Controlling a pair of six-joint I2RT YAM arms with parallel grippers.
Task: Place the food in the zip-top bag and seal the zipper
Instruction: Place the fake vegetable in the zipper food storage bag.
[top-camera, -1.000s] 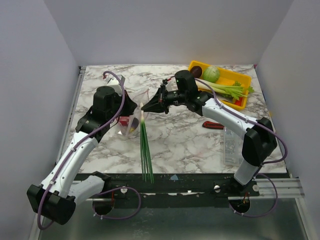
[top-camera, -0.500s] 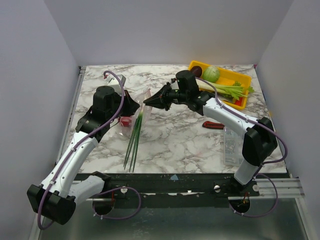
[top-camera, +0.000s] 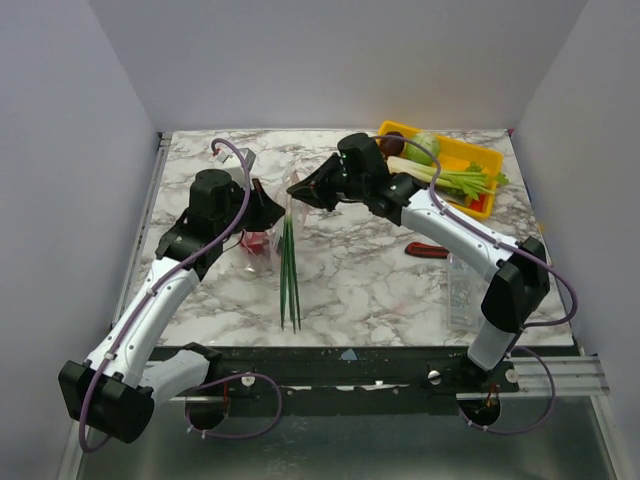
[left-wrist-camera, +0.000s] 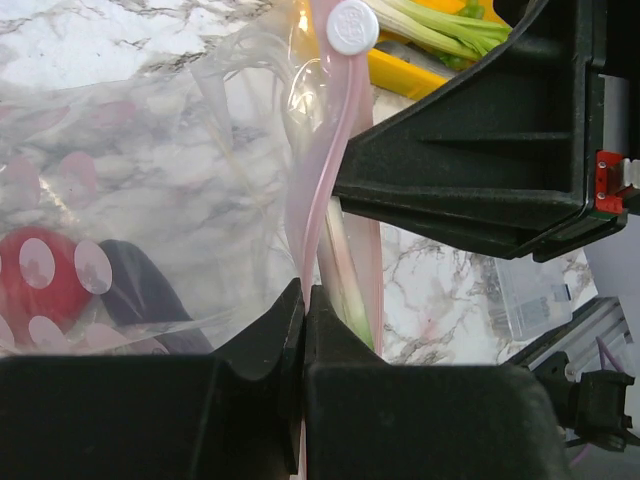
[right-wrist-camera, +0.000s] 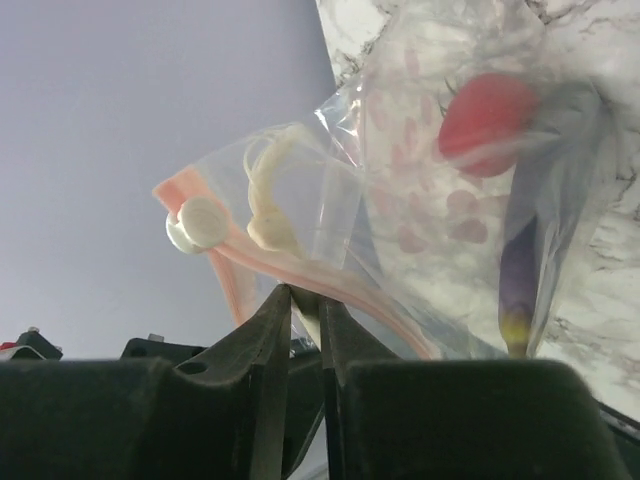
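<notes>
- Your left end effector (left-wrist-camera: 304, 294) was closed tight on the pink zipper (left-wrist-camera: 318, 150) of the bag (left-wrist-camera: 170, 170), at the lower part of the mouth.
- Your right end effector (right-wrist-camera: 305, 296) was at the leek's pale stem in the mouth of the bag, near the white slider (right-wrist-camera: 200, 222).
- The bag hung between them over the left part of the tabletop (top-camera: 360, 280). A red ball (left-wrist-camera: 40, 275) and a dark purple piece (right-wrist-camera: 520, 265) were already inside.
- The leek (top-camera: 289, 275) was the important thing. Its pale end seemed to pass between the two sides of the strip, and its long axis ran from the mouth straight toward the near edge, with the green leaves hanging in the air above the marble.
- So the leek hung below both end effectors, and a little nearer to the left arm. I judge you could not seal the mouth while the stem crossed it.
- More food waited in the yellow tray (top-camera: 462, 148), near the right arm.
</notes>
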